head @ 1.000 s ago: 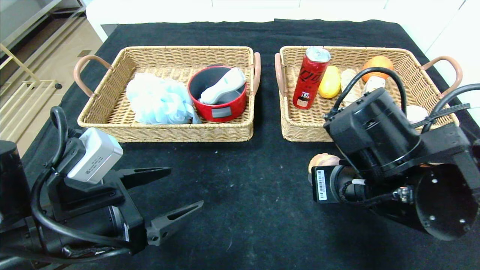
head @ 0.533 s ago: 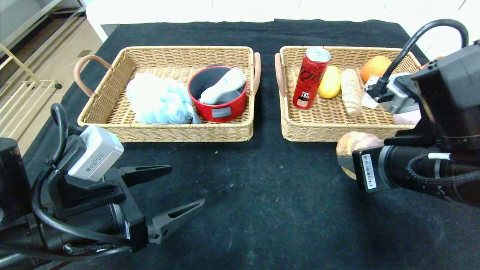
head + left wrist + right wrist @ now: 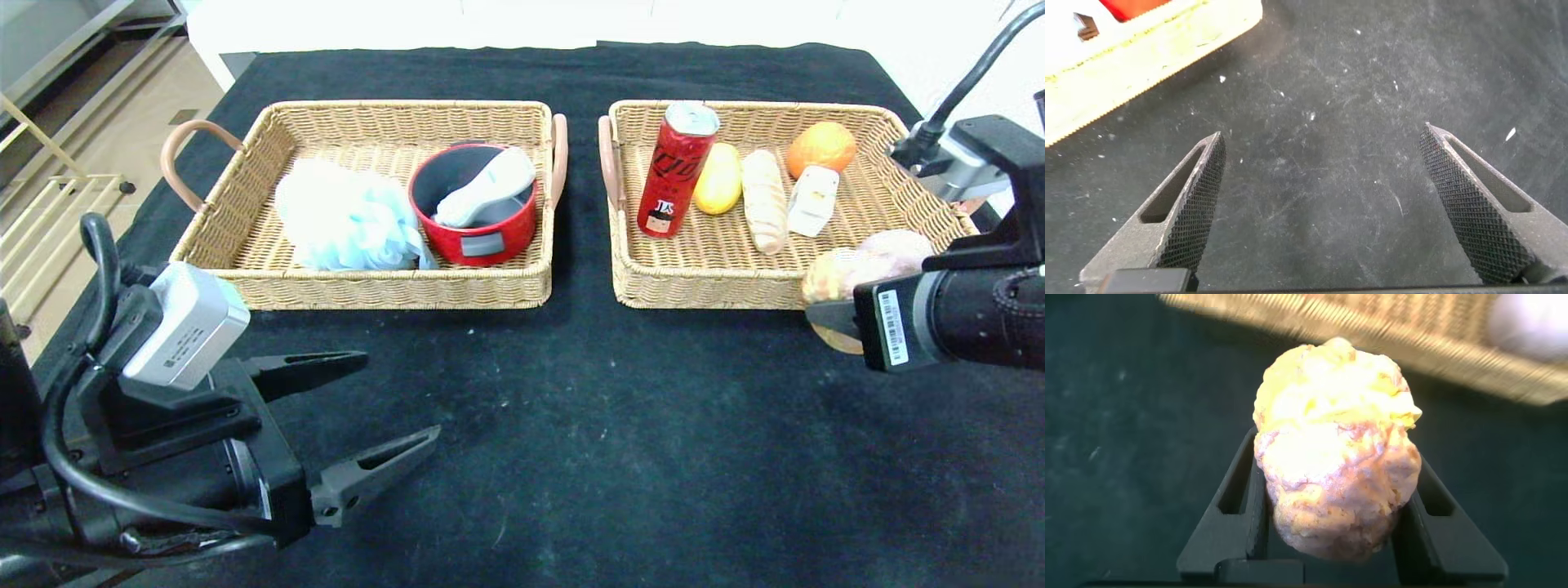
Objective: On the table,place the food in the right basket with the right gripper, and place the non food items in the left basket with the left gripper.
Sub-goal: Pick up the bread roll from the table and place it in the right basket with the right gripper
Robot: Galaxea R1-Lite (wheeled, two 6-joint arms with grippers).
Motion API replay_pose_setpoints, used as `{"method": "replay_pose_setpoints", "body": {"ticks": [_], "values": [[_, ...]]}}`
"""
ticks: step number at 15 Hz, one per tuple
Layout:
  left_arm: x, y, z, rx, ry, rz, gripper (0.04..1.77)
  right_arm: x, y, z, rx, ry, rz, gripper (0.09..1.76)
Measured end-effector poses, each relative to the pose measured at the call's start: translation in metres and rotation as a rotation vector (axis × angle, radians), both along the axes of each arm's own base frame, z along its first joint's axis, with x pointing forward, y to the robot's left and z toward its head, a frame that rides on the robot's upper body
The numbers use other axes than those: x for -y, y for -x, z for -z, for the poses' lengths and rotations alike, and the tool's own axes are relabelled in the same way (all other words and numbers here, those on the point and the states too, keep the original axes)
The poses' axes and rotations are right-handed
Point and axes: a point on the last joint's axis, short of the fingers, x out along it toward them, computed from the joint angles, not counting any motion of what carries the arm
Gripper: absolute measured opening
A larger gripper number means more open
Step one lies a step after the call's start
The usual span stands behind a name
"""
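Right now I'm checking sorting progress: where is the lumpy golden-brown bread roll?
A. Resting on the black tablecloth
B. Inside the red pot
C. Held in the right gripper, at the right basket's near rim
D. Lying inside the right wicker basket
C: the right gripper is shut on the lumpy golden-brown bread roll, which in the head view hangs at the right wicker basket's near rim, not yet set down.

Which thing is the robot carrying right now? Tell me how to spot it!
Find the right basket. At its near front corner, the right gripper holds a lumpy bread roll. Unlike the food lying in the basket, it is up in the air.
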Motion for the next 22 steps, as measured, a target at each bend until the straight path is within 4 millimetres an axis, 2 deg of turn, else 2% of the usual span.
{"method": "replay_pose_setpoints", "body": {"ticks": [4, 9, 15, 22], "values": [[-0.001, 0.002, -0.002, 0.012, 0.003, 0.001, 1.72, 0.018, -0.021, -0.014, 0.108, 0.01, -0.002, 0.87], [-0.003, 0.007, -0.006, 0.031, 0.012, 0.003, 1.72, 0.029, -0.053, -0.025, 0.145, 0.003, 0.064, 0.87], [-0.004, 0.009, -0.008, 0.04, 0.017, 0.004, 1.72, 0.045, -0.095, -0.026, 0.151, 0.006, 0.17, 0.87], [-0.004, 0.009, -0.007, 0.042, 0.011, 0.008, 1.72, 0.061, -0.125, -0.018, 0.221, -0.014, 0.248, 0.87]]}}
